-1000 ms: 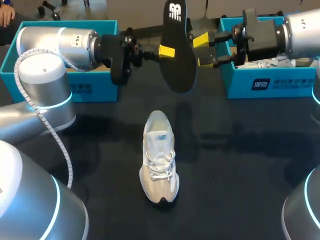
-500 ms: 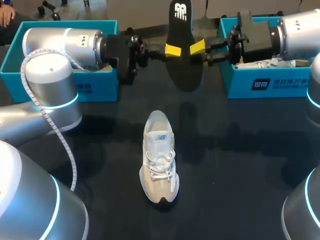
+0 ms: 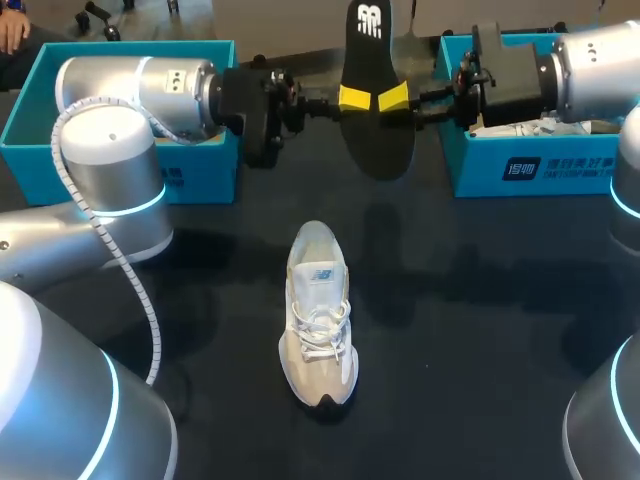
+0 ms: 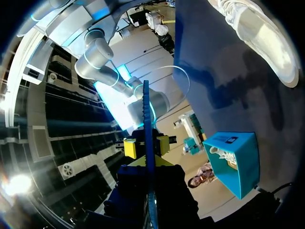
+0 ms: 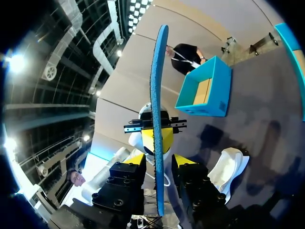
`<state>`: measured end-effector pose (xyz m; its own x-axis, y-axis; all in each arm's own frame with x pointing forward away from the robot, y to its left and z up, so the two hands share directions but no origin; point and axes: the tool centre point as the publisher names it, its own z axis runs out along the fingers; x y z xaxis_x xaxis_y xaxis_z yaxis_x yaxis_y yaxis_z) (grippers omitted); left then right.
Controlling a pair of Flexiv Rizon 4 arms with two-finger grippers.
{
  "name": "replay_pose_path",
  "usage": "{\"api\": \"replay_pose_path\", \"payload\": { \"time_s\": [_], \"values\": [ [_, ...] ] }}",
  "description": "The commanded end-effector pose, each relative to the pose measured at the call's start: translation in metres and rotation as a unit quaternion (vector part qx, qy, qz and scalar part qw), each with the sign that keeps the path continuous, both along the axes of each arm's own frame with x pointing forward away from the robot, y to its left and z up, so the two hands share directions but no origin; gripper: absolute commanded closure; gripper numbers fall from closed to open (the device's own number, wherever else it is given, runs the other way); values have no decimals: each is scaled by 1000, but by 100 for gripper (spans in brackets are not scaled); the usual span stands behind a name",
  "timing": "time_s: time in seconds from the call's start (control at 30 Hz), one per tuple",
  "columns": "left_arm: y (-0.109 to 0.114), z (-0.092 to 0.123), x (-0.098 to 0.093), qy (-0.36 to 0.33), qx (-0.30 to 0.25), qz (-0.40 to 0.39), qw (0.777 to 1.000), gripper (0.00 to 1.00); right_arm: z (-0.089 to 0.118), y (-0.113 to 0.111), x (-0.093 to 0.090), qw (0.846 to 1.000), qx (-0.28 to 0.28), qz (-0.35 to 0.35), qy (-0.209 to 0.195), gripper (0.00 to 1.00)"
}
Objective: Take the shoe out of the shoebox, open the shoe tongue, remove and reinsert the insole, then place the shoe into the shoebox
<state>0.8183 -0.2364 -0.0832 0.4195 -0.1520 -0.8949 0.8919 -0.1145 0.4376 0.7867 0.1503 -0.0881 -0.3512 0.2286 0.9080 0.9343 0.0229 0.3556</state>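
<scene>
Black insole (image 3: 378, 140), with a white mark at its upper end, is held on end in the air beyond the shoe (image 3: 320, 310), well above the table (image 3: 480, 330). Its edge shows blue in both wrist views.

The left end effector (image 3: 357, 98) comes in level from the shoe's far left. It is clenched on the insole at about mid-length, with one yellow tip across the near face.

The right end effector (image 3: 394, 97) comes in level from the shoe's far right, just beside the left one, tips nearly meeting. It is closing: in the right wrist view its two fingers (image 5: 137, 161) straddle the insole's edge, with a narrow gap showing on each side.

The shoe is pale and white-laced, upright on its sole on the dark table, toe toward the robot and heel toward the insole. Neither arm touches it.

One blue shoebox (image 3: 205, 185) lies beyond the shoe to the left, partly hidden by the left arm (image 3: 110, 160); brown cardboard shows inside it. A second blue shoebox (image 3: 470, 160) lies beyond the shoe to the right, with white paper (image 3: 545, 128) inside.
</scene>
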Motion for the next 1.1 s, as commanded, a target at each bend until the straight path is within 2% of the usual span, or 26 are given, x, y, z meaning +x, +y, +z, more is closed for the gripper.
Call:
{"api": "replay_pose_path", "payload": {
  "time_s": [0.03,0.13,0.27,0.47,0.5,0.53,0.57,0.63,0.87,1.1],
  "values": [
    [-5,-1,1,0,-3,-1,1000,100,-1,4,2,1000,1,0,1,67],
    [-6,-1,0,1,-4,-2,1000,100,-1,4,2,1000,3,0,0,72],
    [-7,-1,0,4,-7,-3,1000,100,-3,4,2,1000,5,-2,0,98],
    [-6,2,-1,11,-14,-4,1000,100,-4,5,3,1000,7,1,-3,100],
    [-6,3,-1,12,-13,-5,1000,92,-4,5,3,1000,7,1,-4,100],
    [-6,3,-2,13,-13,-5,1000,67,-4,5,3,1000,8,2,-6,100],
    [-6,3,-2,13,-12,-4,1000,54,-4,5,3,1000,8,2,-8,100],
    [-5,4,-2,17,-11,-3,1000,0,-4,4,4,1000,7,2,-9,100],
    [7,2,-2,37,12,2,999,0,-5,-4,4,1000,1,-4,-16,100],
    [30,-5,7,71,49,25,996,0,-4,-13,7,999,-10,-13,-27,100]
  ]
}}
